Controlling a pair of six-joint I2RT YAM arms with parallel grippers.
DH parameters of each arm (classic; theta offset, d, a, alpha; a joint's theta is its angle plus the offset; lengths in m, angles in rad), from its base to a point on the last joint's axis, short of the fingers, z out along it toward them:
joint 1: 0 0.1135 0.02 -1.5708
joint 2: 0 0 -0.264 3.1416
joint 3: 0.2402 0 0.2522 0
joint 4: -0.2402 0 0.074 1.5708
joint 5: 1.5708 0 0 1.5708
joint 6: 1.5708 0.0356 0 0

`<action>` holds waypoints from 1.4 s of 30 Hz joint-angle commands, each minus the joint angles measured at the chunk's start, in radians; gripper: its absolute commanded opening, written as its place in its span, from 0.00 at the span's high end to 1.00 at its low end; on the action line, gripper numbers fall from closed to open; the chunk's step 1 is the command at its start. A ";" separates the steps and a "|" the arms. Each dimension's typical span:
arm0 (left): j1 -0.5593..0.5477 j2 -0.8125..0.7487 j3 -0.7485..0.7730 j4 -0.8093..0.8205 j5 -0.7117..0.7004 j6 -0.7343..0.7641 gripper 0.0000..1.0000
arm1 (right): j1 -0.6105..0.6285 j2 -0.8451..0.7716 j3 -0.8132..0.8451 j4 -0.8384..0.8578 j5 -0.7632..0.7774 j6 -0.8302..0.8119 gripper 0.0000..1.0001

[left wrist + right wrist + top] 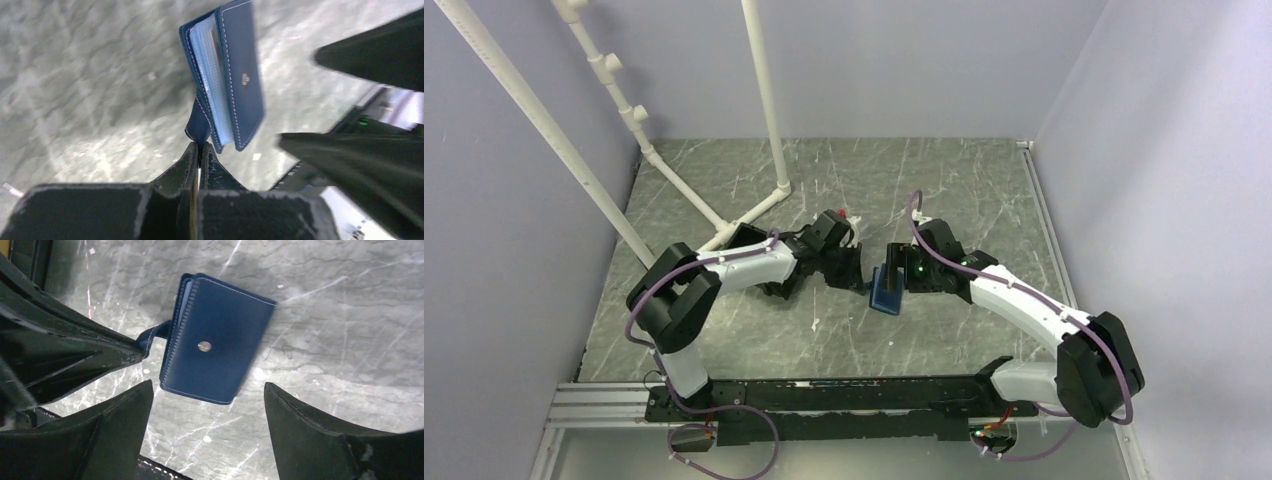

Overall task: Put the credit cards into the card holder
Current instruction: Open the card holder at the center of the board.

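The card holder [887, 291] is a dark navy wallet with a snap stud, slightly open. Its lighter blue sleeves show in the left wrist view [212, 75]. My left gripper [200, 146] is shut on the wallet's small tab [198, 122] and holds the wallet by it. In the right wrist view the wallet [215, 347] sits just ahead of my right gripper [208, 386], which is open and empty, one finger [125, 412] on each side. Both grippers meet at mid-table in the top view, left [856, 272] and right [898, 272]. No credit cards are in view.
A white pipe frame [774, 110] stands at the back left, with its foot [754, 208] on the grey marbled table. A black box-like object [749, 238] sits partly under my left arm. Purple walls close in the sides and back.
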 commanded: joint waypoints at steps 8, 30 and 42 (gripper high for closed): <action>0.007 -0.052 0.010 0.201 0.244 -0.107 1.00 | 0.050 0.057 0.032 0.023 0.166 0.073 0.16; 0.015 -0.061 -0.016 0.205 0.237 -0.115 1.00 | 0.047 -0.029 -0.042 0.033 0.141 0.120 0.51; 0.015 -0.077 -0.016 0.205 0.236 -0.115 1.00 | 0.049 -0.020 -0.055 0.056 0.104 0.116 0.36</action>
